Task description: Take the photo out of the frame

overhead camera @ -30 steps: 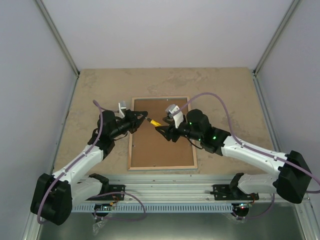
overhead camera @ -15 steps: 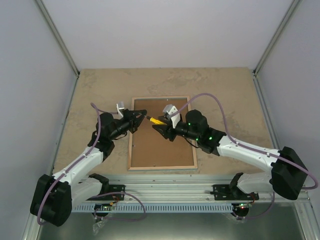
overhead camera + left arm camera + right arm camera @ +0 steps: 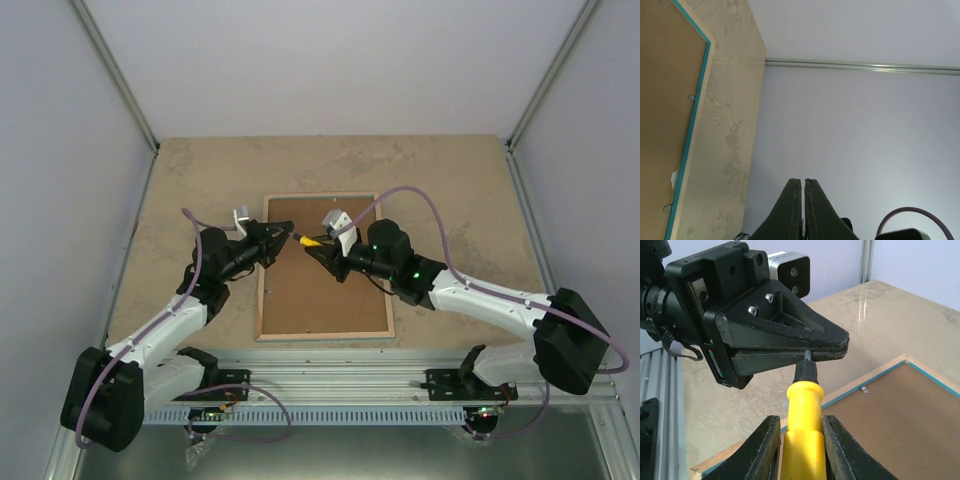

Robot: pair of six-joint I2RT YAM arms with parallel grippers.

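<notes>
While the right gripper [image 3: 800,420] is clamping the fat yellow handle of a screwdriver [image 3: 802,390] between its two fingers, the thin metal shaft is pointing away from it and running in between the fingers of the left gripper [image 3: 837,346]. That gripper looks to be nipping the shaft. Seen from the left wrist, its fingers [image 3: 791,205] are lying pressed almost together with a thin gap showing. Both claws are meeting in the air above the far left part of the frame [image 3: 262,300]. It is lying flat on the table [image 3: 450,180], back side up, directly beneath them, with its long axis running from the arm bases toward the far wall. A plain brown backing board [image 3: 320,295] is filling it, so the photo is not showing anywhere; I am guessing it is lying hidden under that board. Small metal clips [image 3: 691,97] are sitting along the left rim, just below and outward of the tool's tip. The left arm is hanging nearer that rim, while the right arm is reaching in across the board. To my eye, the coming move is depending on dropping the tip down onto one of those clips.
</notes>
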